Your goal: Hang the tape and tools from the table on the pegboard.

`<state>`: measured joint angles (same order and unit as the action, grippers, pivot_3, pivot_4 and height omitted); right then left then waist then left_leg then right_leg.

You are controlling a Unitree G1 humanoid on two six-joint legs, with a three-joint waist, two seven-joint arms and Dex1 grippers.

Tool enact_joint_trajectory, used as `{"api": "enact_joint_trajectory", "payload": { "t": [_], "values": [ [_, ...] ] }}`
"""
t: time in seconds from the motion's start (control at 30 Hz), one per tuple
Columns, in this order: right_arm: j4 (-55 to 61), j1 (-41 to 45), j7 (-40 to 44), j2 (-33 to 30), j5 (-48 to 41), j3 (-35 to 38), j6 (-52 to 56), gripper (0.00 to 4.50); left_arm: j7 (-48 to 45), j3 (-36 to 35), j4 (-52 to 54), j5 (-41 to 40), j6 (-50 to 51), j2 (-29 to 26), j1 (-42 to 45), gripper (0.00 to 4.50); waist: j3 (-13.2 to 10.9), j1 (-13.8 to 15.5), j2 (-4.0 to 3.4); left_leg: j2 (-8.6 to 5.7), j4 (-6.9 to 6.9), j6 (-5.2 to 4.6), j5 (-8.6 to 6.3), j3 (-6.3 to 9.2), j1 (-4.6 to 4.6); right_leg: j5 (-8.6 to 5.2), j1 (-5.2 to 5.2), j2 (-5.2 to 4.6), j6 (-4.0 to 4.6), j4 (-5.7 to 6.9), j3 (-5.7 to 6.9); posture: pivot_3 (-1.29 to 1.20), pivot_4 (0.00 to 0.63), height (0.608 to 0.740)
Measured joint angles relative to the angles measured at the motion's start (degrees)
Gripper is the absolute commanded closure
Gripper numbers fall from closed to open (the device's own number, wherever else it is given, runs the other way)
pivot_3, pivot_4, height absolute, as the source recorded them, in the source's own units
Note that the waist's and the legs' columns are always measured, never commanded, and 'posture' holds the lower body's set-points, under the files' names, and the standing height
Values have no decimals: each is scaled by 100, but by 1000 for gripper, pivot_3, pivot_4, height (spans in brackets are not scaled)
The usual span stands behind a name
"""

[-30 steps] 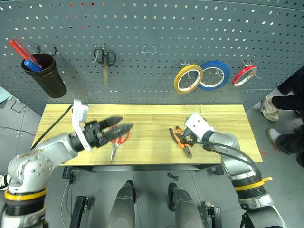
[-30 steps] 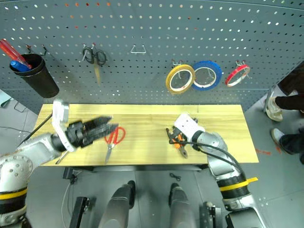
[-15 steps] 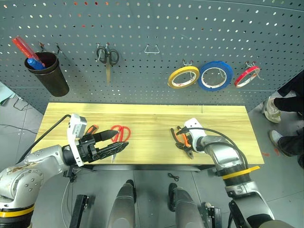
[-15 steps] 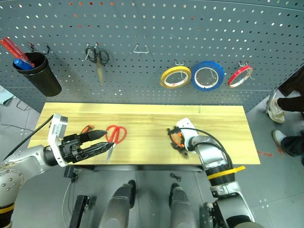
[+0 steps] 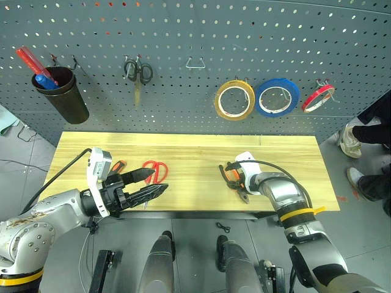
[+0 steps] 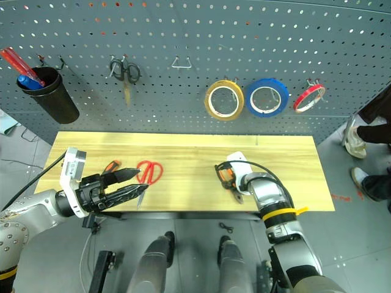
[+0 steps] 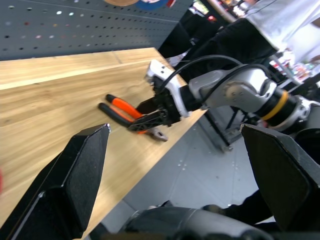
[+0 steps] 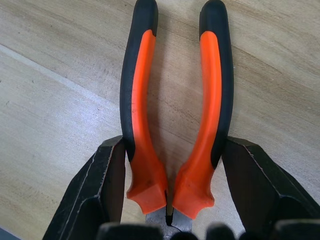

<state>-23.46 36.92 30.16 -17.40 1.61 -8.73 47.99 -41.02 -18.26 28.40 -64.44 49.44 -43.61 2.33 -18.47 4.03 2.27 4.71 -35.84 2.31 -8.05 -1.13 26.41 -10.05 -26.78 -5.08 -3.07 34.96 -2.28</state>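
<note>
No readable text, labels, brand marks, nos. or signs anywhere.

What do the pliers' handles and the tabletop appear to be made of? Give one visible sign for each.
Pliers handles: probably moulded plastic or rubber, matte orange over black, with smooth rounded edges. Table top: wood or wood-look laminate, pale yellow with visible grain lines.
</note>
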Motion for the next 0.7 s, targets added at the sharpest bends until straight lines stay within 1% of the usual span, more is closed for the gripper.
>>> {"api": "enact_joint_trajectory", "payload": {
  "t": [0.13, 0.23, 0.27, 0.33, 0.37, 0.4, 0.5, 0.57, 0.63, 0.7],
  "values": [
    [788, -218, 236, -93, -196, -10, 202, 1931, -17, -43, 20, -111, 83, -103, -60, 0, -2, -4, -3, 0, 2, 0, 0, 0, 2, 0, -7, 1, 0, 3, -1, 251, 323, 740],
    [1864, -196, 393, -116, -543, 143, 433, 1931, 0, -277, -5, -279, 100, -138, -96, 0, -4, -21, -4, 5, 2, 0, 0, 0, 9, 1, -22, 4, 1, 8, -2, 245, 325, 740],
    [2229, -70, 414, -24, -738, 268, 535, 1931, 41, -387, -43, -370, 111, -144, -85, 0, -5, -31, -4, 10, 2, 0, 0, 0, 12, 2, -27, 10, 3, 9, -2, 240, 320, 740],
    [2913, 520, 311, 301, -1150, 674, 626, 1931, 287, -662, -263, -748, 147, -120, 70, 0, -16, -45, -14, 18, 2, 0, 0, 8, 15, 11, -35, 23, 7, 13, -3, 240, 320, 740],
    [3223, 874, 240, 373, -1259, 773, 533, 1931, 430, -769, -336, -933, 149, -79, 197, 0, -18, -28, -18, 18, 3, -1, 1, 16, 17, 19, -35, 28, -6, 15, -2, 231, 316, 740],
    [3409, 1133, 174, 374, -1292, 814, 306, 1931, 568, -835, -365, -1122, 147, -36, 282, 0, -17, -13, -18, 20, 4, 0, 0, 21, 15, 19, -31, 30, -8, 12, 2, 231, 316, 740],
    [3414, 1635, -76, 388, -1036, 800, -1272, 1931, 1113, -935, -530, -1736, 55, 343, 613, 0, -17, 104, -17, 17, 5, 3, -2, 24, 19, 10, -15, 31, -19, -4, 3, 224, 316, 740],
    [3007, 1843, -320, 491, -746, 694, -2224, 1931, 1486, -935, -709, -2048, -54, 531, 959, 0, -16, 148, -16, 13, 1, 4, -1, 26, 34, 14, -22, 31, -22, -4, 1, 220, 315, 740],
    [2313, 2110, -648, 692, -491, 668, -3108, 1931, 1853, -931, -863, -2291, -192, 683, 1425, 0, -17, 162, -15, 12, -4, 8, 3, 33, 47, 19, -29, 34, -21, 0, 2, 219, 315, 740],
    [1666, 2391, -896, 831, -386, 681, -3787, 1931, 2088, -922, -977, -2349, -321, 806, 1713, 0, -17, 155, -15, 11, -3, 9, 4, 34, 47, 26, -28, 35, -11, 1, 1, 219, 315, 740]
  ]
}}
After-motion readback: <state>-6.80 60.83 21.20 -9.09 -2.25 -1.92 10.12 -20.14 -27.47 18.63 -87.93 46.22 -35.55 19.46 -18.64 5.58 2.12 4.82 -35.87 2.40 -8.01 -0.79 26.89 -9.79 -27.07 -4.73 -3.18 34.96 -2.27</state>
